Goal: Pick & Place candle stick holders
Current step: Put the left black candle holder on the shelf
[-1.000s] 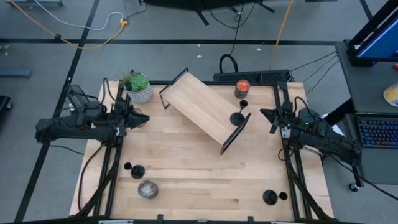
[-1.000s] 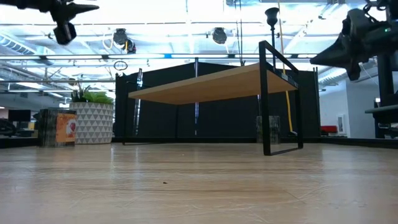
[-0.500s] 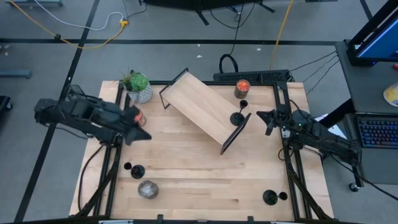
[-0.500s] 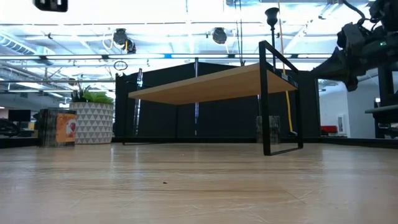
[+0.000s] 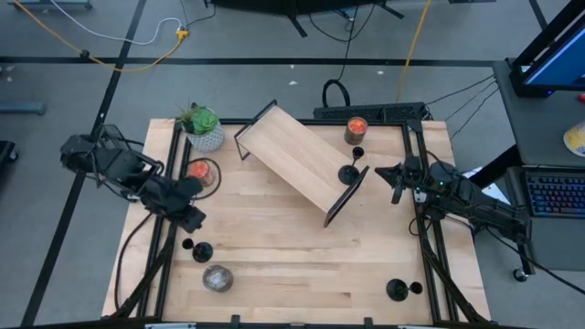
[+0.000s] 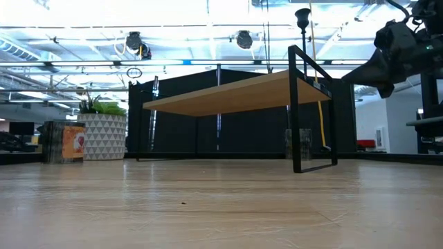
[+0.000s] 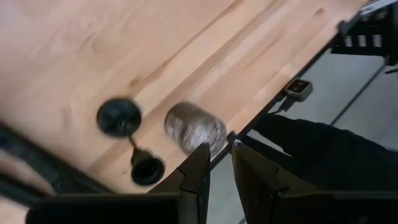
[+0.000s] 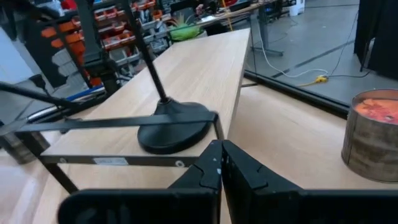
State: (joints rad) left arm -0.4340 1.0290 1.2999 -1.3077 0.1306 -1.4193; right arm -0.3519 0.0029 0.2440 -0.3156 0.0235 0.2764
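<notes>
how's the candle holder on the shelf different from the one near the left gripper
The holder on the shelf stands upright on the raised wooden shelf; the holder near the left gripper stands upright on the table. The first sits close to the right gripper, the second beside a silvery jar. Both are small, black and goblet-shaped.

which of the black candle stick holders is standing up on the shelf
The black goblet-shaped candle stick holder at the wooden shelf's right end, standing upright. The other two stand upright on the table.
</notes>
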